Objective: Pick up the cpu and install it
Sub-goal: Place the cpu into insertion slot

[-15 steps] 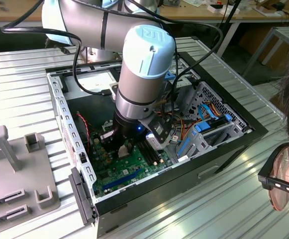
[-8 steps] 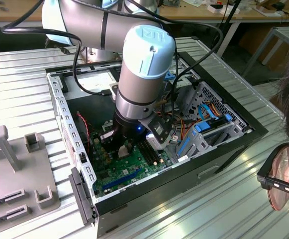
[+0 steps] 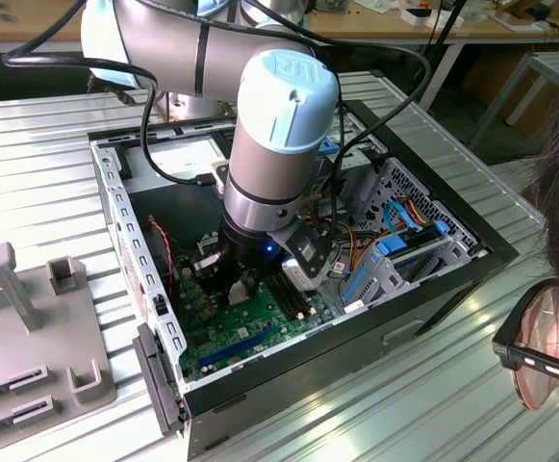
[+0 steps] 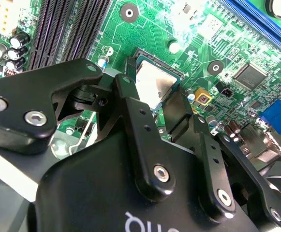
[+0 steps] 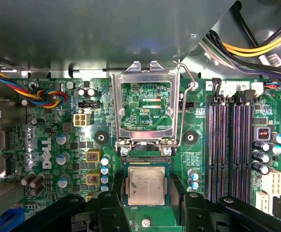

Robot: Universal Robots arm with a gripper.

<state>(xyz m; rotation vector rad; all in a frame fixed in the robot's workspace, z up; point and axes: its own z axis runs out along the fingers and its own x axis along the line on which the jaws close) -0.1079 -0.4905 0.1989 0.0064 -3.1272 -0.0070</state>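
Black two-finger gripper (image 5: 147, 192): jaws let go of small flat square grey-metal-topped cpu (image 5: 146, 181) at opposite edges, keeping its top untouched. The cpu sits just beside the hinge of the silver socket frame (image 5: 146, 106), raised to expose the socket.

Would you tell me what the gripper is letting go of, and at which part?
The small flat square grey-topped cpu, apparently being let go at two opposite side edges by the gripper.

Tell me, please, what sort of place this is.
Probably a workshop or robotics lab set up for computer assembly: an open computer case sits on a ribbed metal table, a robot arm reaches into it, and wooden workbenches stand behind.
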